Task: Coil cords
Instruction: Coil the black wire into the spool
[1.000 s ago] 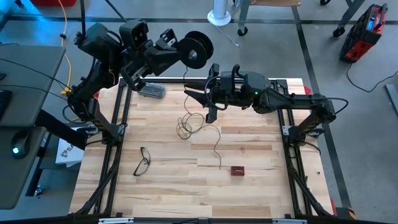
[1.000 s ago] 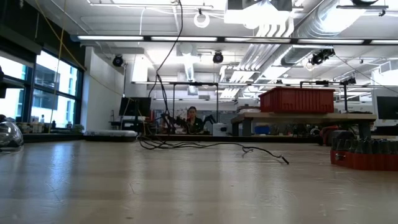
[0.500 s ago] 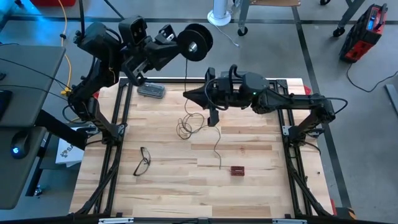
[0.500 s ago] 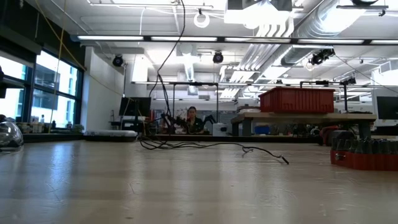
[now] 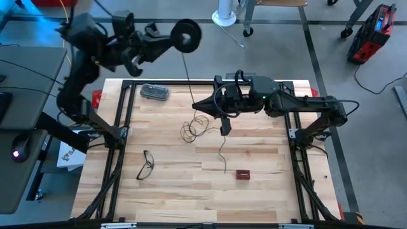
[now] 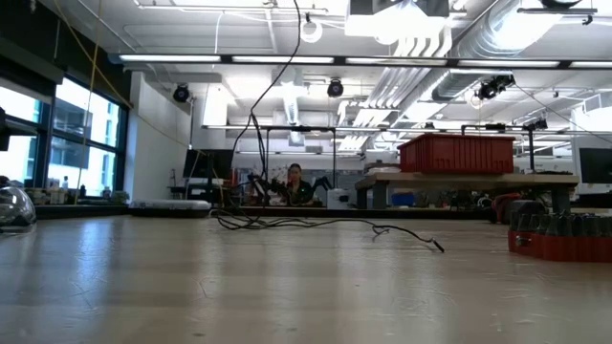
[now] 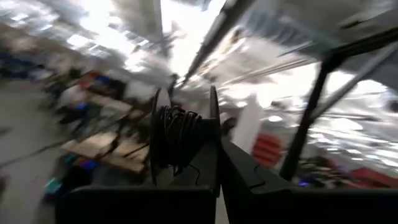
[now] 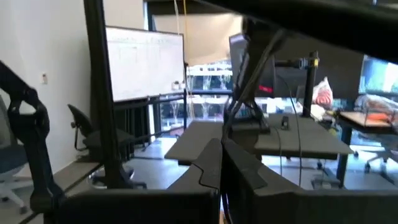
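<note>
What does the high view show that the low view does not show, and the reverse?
Only the high view shows both arms: the left tool holds the black reel raised beyond the table's far edge, and the right tool is over the table, above the loose wire. It also shows the eyeglasses in full. Only the low view shows a red bin in the room. Both show the thin wire lying on the table and rising upward.

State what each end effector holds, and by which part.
Left end effector: the reel, gripped at one flat side. Right end effector: appears closed on the thin wire running down from the reel.
</note>
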